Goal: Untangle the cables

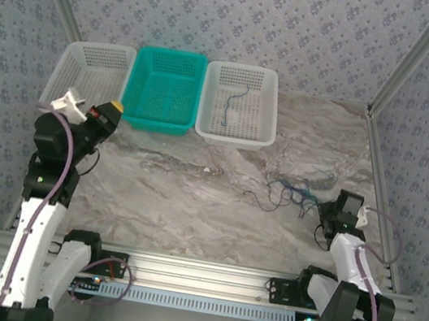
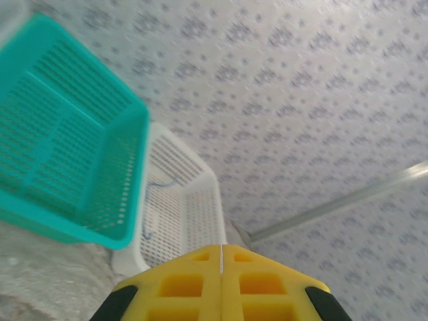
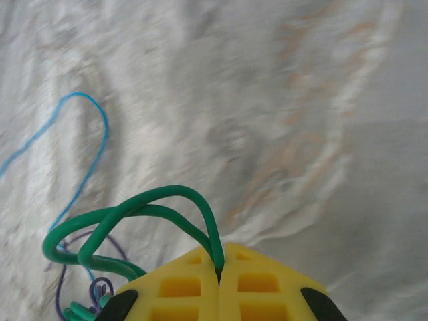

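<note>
A tangle of thin blue, green and dark cables [image 1: 296, 192] lies on the marble table right of centre. My right gripper [image 3: 219, 269] is shut on a green cable [image 3: 144, 214], which loops out to the left from between its yellow fingers; a blue cable [image 3: 80, 157] and a dark purple one [image 3: 100, 287] lie beside it. In the top view the right gripper [image 1: 326, 215] sits at the tangle's right edge. One blue cable [image 1: 234, 104] lies in the right white basket [image 1: 269, 104]. My left gripper [image 2: 221, 257] is shut and empty, raised near the baskets [image 1: 110, 112].
Three baskets stand in a row at the back: a white one [image 1: 66, 70] on the left, a teal one [image 1: 140, 74] in the middle, and the white one with the blue cable. Patterned walls and metal posts close in the table on three sides.
</note>
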Tool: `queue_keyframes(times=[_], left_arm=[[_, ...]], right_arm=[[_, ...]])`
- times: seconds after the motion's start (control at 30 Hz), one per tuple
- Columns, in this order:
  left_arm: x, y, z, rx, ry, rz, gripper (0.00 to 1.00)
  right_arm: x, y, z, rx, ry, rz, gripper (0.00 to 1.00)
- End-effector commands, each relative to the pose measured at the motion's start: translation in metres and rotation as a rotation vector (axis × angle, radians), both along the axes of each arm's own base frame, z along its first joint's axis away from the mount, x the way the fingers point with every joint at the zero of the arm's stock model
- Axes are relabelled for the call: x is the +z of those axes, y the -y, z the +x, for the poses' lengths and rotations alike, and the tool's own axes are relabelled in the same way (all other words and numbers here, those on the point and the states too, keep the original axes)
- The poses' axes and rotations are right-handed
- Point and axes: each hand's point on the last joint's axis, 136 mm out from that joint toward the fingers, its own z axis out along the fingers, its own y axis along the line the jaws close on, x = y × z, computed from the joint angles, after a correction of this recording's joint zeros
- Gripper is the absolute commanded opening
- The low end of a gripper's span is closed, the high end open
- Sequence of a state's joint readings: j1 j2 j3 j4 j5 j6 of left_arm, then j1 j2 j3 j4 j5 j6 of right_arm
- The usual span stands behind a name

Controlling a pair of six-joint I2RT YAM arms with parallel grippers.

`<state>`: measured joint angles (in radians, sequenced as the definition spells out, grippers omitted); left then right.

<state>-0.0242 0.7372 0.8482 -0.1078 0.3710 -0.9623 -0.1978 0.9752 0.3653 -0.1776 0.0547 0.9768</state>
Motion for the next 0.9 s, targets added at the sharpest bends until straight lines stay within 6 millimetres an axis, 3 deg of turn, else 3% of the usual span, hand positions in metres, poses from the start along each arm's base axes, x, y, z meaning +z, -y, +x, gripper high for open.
queue_keyframes(times=[0.0, 0.17, 0.37, 0.57, 0.63, 0.7, 0.87], left_arm=[[0.060, 0.031, -0.011, -0.160, 0.189, 0.036, 0.00], [0.113, 0.054, -0.013, -0.216, 0.326, 0.106, 0.00], [0.154, 0.116, 0.025, -0.351, 0.429, 0.118, 0.00], [0.190, 0.174, 0.083, -0.455, 0.504, 0.127, 0.00], [0.190, 0.193, 0.103, -0.494, 0.504, 0.124, 0.00], [0.176, 0.210, 0.127, -0.515, 0.465, 0.135, 0.00], [0.110, 0.238, 0.185, -0.534, 0.298, 0.159, 0.00]], right_arm=[[0.039, -0.016, 0.018, 0.147, 0.053, -0.109, 0.00], [0.069, -0.034, 0.024, 0.212, 0.108, -0.191, 0.00], [0.081, -0.053, 0.036, 0.292, 0.128, -0.211, 0.00], [0.087, -0.067, 0.035, 0.364, 0.123, -0.227, 0.00], [0.087, -0.068, 0.032, 0.368, 0.120, -0.226, 0.00], [0.086, -0.068, 0.030, 0.369, 0.121, -0.223, 0.00], [0.083, -0.070, 0.023, 0.375, 0.122, -0.209, 0.00]])
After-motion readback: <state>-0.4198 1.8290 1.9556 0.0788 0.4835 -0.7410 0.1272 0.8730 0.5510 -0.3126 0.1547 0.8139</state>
